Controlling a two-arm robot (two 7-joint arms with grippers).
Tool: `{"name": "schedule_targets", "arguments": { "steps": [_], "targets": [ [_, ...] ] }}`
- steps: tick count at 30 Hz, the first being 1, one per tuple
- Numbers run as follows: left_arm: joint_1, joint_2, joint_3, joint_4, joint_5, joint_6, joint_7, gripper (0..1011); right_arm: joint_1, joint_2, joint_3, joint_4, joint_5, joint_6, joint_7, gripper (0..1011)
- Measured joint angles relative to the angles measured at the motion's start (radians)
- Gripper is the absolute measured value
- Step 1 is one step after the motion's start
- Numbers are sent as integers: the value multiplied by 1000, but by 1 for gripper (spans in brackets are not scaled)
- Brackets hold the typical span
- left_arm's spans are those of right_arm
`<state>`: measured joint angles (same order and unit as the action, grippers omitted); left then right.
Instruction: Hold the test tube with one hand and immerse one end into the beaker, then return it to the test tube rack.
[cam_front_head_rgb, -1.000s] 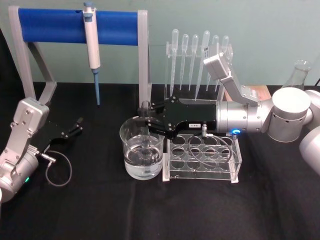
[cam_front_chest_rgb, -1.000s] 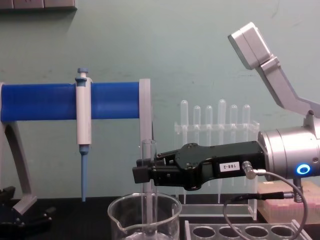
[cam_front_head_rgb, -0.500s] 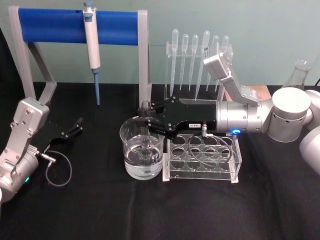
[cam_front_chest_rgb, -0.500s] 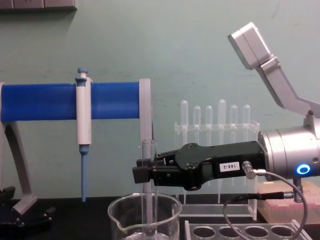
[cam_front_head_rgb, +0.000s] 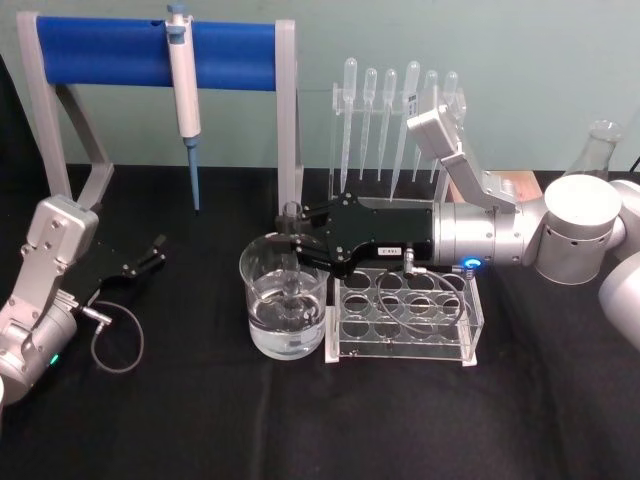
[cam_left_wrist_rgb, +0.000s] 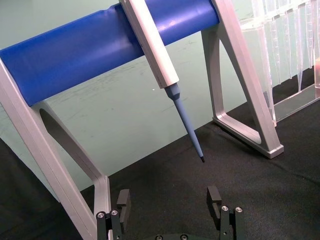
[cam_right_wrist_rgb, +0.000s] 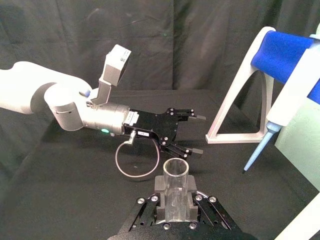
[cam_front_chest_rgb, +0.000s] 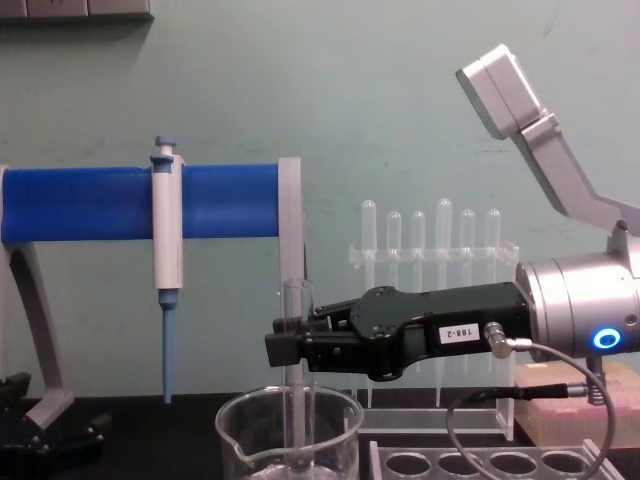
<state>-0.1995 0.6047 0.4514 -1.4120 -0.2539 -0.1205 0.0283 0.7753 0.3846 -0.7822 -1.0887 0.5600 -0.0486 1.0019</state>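
My right gripper (cam_front_head_rgb: 291, 240) reaches in from the right and is shut on the test tube (cam_front_chest_rgb: 297, 305), a clear glass tube held upright. The tube's open rim (cam_front_head_rgb: 291, 212) stands above the jaws. Its lower part runs down inside the beaker (cam_front_head_rgb: 252, 290), a wide glass beaker (cam_front_chest_rgb: 240, 420) with water in it. From the right wrist view the tube (cam_right_wrist_rgb: 175, 175) sits clamped between the fingers of my right gripper (cam_right_wrist_rgb: 175, 205). My left gripper (cam_front_head_rgb: 150, 255) is held above the black table at the left, open and empty (cam_left_wrist_rgb: 168, 197).
A clear rack with round holes (cam_front_head_rgb: 405, 315) stands right beside the beaker, under my right arm. Behind are a pipette stand (cam_front_head_rgb: 395, 110), a blue-bar frame (cam_front_head_rgb: 110, 55) holding a white-and-blue pipettor (cam_front_head_rgb: 183, 85), and a glass flask (cam_front_head_rgb: 600, 145) at the far right.
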Motion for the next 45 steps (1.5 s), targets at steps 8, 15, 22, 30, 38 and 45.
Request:
{"name": "schedule_targets", "arguments": {
  "steps": [8,15,22,30,38,45],
  "targets": [
    [0,0,0,0,0,0,0,1000,13,9,21,-34,1,-8,-1,237],
    [0,0,0,0,0,0,0,1000,45,48,46,-120,29,25,14,237],
    [0,0,0,0,0,0,0,1000,63,87,66,-198,80,68,22,237],
    [0,0,0,0,0,0,0,1000,50,153,77,-299,103,109,-19,237],
    [0,0,0,0,0,0,0,1000,-36,294,123,-435,145,132,-78,237],
    [0,0,0,0,0,0,0,1000,-133,392,167,-511,175,105,-104,237]
  ]
}}
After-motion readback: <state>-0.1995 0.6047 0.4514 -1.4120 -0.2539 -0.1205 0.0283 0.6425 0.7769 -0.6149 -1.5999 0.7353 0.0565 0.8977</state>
